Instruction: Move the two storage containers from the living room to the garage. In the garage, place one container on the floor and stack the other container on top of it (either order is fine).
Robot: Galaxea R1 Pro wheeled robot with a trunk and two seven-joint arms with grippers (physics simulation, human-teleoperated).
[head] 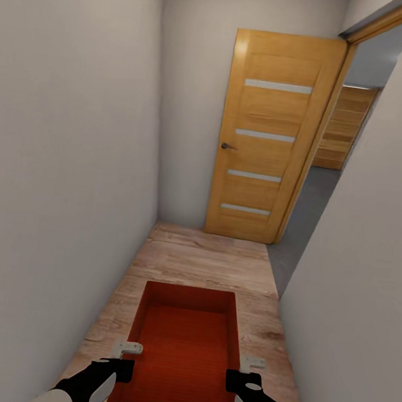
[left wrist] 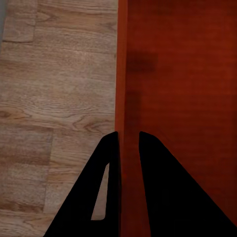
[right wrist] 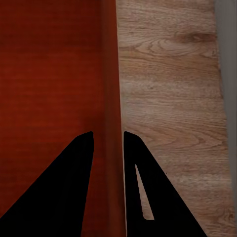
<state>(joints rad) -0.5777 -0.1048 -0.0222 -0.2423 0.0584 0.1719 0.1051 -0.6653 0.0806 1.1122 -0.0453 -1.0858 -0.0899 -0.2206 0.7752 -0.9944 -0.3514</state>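
Evidently we carry the storage container (head: 183,352) between us, left tool (left wrist: 129,143) and right tool (right wrist: 107,140) each clamped on opposite walls, keeping it level toward the garage (head: 336,150).

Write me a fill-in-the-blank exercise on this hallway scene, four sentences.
1. The storage container is coloured ____.
2. The left gripper and right gripper each pinch a side ____ of it.
3. The orange door ahead has four pale ____.
4. The hallway floor is light ____ planks.

Missing words: red-orange; wall; stripes; wood
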